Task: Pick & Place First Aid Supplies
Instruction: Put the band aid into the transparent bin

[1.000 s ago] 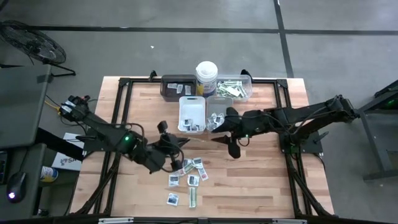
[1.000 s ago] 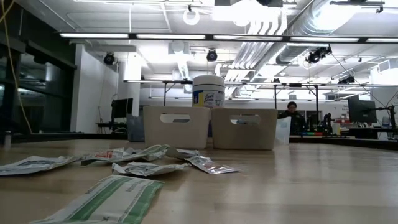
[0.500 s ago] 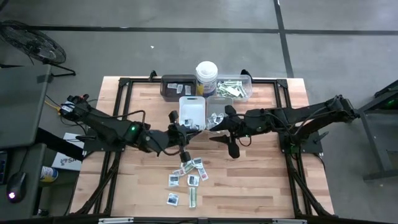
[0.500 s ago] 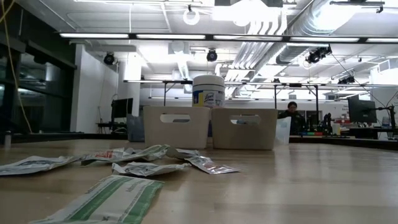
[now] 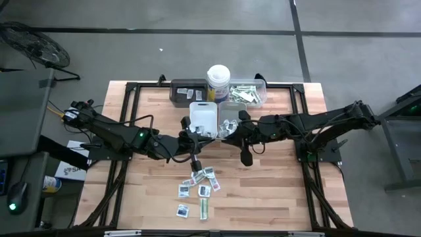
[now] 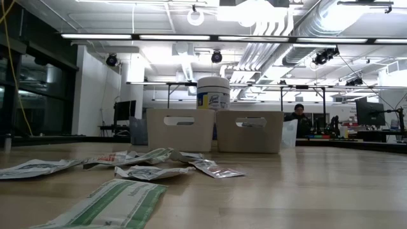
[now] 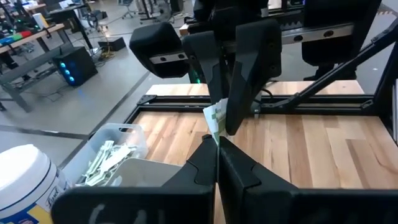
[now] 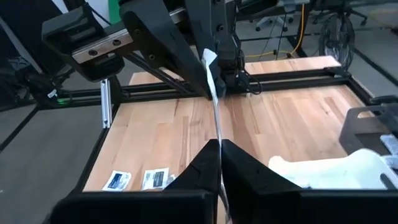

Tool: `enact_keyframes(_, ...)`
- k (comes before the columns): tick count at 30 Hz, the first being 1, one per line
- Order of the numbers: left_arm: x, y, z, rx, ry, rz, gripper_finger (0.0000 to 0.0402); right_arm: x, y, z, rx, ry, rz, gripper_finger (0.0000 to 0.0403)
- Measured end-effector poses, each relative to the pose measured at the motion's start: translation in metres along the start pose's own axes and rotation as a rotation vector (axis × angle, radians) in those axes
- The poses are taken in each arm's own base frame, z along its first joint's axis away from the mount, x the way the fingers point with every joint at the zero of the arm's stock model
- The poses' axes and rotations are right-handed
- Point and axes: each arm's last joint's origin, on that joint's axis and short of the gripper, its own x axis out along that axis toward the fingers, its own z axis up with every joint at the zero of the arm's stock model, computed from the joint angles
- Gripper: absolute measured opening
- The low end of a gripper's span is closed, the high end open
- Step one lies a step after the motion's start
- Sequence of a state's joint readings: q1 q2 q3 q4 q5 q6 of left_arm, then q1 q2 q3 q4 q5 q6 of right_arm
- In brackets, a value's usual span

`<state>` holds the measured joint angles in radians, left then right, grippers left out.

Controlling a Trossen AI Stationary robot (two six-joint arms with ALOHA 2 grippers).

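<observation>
**Two grippers meet over the trays, both pinching the same packet**

The left gripper (image 5: 195,133) hangs above the middle of the desk (image 5: 276,197), just in front of the white tray (image 5: 203,119). Its fingers (image 7: 199,165) are pressed together on a small pale-green-and-white packet (image 7: 214,119), whose upper edge sticks up past the fingertips in the left wrist view. The right gripper (image 5: 231,133) sits close by, facing the left one, just in front of the grey tray (image 5: 230,118). Its fingers (image 8: 239,165) are also closed, pinching the same packet, a thin white strip (image 8: 213,93) seen edge-on in the right wrist view.

Behind the white and grey trays stand a dark tray (image 5: 187,91), a tall white canister (image 5: 218,81) with a lid, and a clear tray (image 5: 248,93) holding narrow strips.

Nearer the front of the desk lies the loose pile of sachets (image 5: 203,182), squarish white packets with dark marks, with one green-and-white strip (image 5: 204,209) at the near end. The low view shows the same packets lying flat on the wood, the green strip (image 6: 105,205) closest to the camera.

A person (image 6: 299,121) sits at a bench far back in the room.
</observation>
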<state>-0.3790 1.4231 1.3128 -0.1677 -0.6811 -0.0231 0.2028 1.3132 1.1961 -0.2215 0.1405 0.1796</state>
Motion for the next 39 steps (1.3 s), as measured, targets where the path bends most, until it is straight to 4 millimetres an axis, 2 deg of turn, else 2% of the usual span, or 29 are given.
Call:
enact_keyframes(6, 0.0, 0.0, -0.001, 0.01, 0.009, -0.004, 0.0003, 0.0, -0.002, -0.001, 0.025, 0.017, -0.008, 0.0001)
enact_keyframes(9, 0.0, 0.0, -0.001, 0.068, 0.011, -0.003, 0.0019, 0.0, -0.003, -0.002, 0.029, 0.023, -0.012, 0.0001)
enact_keyframes(14, -0.002, 0.001, 0.0, 0.139, 0.009, 0.002, 0.0087, 0.001, -0.011, -0.002, 0.064, 0.033, -0.04, 0.0001)
enact_keyframes(18, -0.012, 0.012, 0.001, 0.123, 0.04, 0.067, 0.015, 0.001, -0.022, -0.005, 0.112, 0.073, -0.099, 0.0)
enact_keyframes(21, -0.022, 0.021, -0.003, 0.126, 0.103, 0.108, 0.0173, -0.001, -0.032, -0.008, 0.149, 0.111, -0.16, 0.0)
enact_keyframes(25, -0.038, 0.034, -0.01, 0.138, 0.19, 0.139, 0.0174, -0.015, -0.048, -0.01, 0.16, 0.165, -0.26, 0.0)
enact_keyframes(31, -0.051, 0.045, -0.02, 0.18, 0.306, 0.149, 0.0156, -0.044, -0.087, -0.018, 0.196, 0.299, -0.439, 0.0)
enact_keyframes(39, -0.059, 0.051, -0.032, 0.291, 0.424, 0.155, 0.0145, -0.06, -0.144, -0.034, 0.263, 0.5, -0.533, 0.0)
